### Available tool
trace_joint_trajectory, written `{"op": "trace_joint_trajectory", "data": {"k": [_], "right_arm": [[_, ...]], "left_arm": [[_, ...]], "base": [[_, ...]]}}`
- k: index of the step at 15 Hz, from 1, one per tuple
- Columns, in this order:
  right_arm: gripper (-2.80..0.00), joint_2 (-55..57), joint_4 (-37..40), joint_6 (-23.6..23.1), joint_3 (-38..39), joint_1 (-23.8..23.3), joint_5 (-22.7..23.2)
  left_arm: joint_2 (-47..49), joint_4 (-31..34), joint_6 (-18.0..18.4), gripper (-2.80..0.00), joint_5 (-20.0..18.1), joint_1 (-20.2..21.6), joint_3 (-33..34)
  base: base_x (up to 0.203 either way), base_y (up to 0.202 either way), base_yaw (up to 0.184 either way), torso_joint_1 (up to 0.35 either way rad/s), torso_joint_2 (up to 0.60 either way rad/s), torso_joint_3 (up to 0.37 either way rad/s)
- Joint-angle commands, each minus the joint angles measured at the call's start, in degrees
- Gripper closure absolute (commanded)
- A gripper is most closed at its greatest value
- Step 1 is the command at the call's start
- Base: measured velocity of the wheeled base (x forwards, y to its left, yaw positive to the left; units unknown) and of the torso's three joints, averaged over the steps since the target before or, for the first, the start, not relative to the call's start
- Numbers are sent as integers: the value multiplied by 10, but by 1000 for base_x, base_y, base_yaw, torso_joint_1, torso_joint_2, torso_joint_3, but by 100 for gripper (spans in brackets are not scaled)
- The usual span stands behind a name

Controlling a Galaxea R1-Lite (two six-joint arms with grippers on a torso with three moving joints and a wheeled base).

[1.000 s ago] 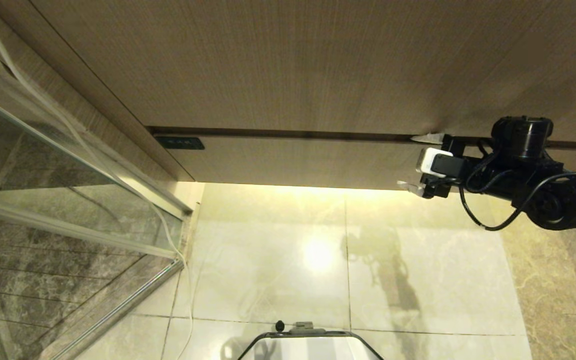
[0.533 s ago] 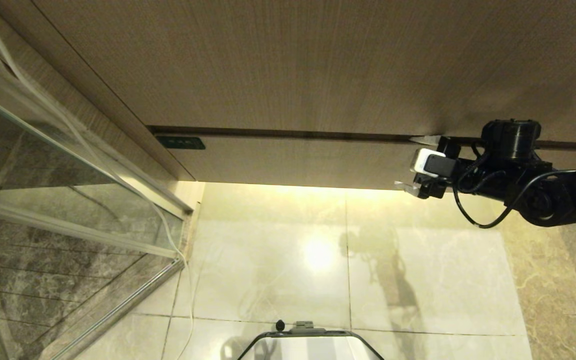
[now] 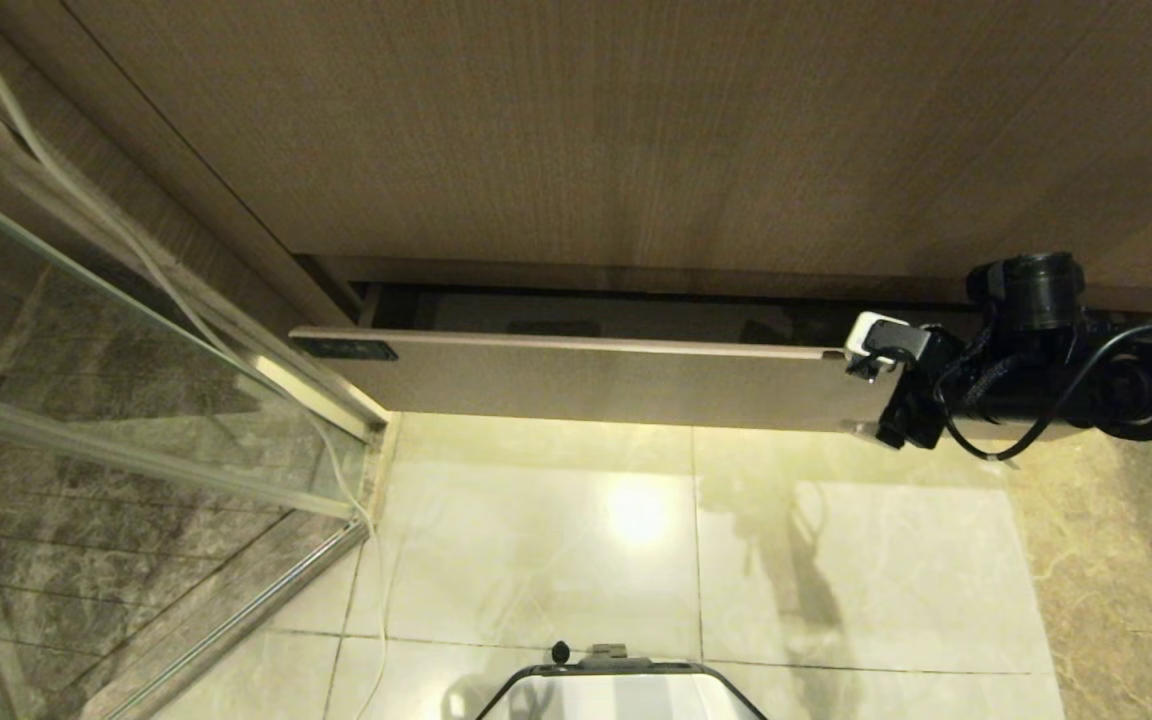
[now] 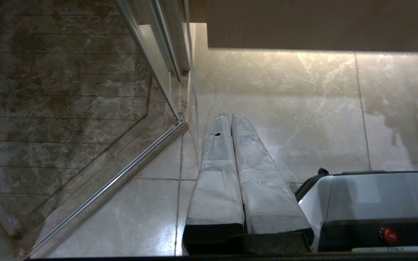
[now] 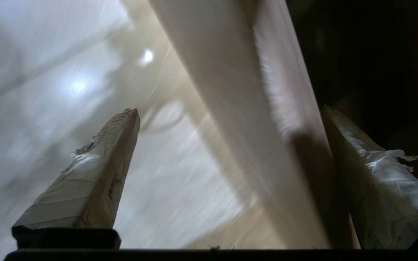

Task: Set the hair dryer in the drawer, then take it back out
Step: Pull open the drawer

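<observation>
At three o'clock on the drawer [image 3: 576,375], my right gripper [image 3: 871,395] straddles the front panel: one finger [image 5: 376,188] inside the dark cavity, the other finger [image 5: 85,181] out over the floor [image 3: 636,520]. Jaws wide apart, clamped on nothing; only the inner finger hooks the board.

Drawer partly out, gap showing along its twelve o'clock edge. Hair dryer: in no view. Cannot say where it lies.

Risks, as I judge them:
- Hook sits far off-centre, so the pull may rack the drawer and bind the runners.
- Inner finger could slip over the top edge; no pinch backs it up.
- Glass shower door [image 3: 136,400] stands near the drawer's nine o'clock corner; a skewed drawer may strike its frame.

Left gripper [image 4: 230,119] hangs parked, fingers together, beside my base [image 4: 376,203].
</observation>
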Motion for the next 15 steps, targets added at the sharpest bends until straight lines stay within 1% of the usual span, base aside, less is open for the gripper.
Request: {"op": "trace_joint_trajectory", "data": {"k": [1,5,10,12,15], "right_arm": [[-280,-13,-6,-1,2,2,0],[-280,-39,39,5,28,2,-20],[-280,-150,167,16,92,-4,-20],[-280,-192,182,19,128,-10,-19],[-280,-231,185,32,147,-17,-19]], "left_arm": [[0,0,0,0,0,0,1],[0,0,0,0,1,0,1],[0,0,0,0,0,-1,0],[0,0,0,0,0,0,0],[0,0,0,0,0,0,1]], "base": [[0,0,0,0,0,0],[0,0,0,0,0,0],[0,0,0,0,0,0],[0,0,0,0,0,0],[0,0,0,0,0,0]]}}
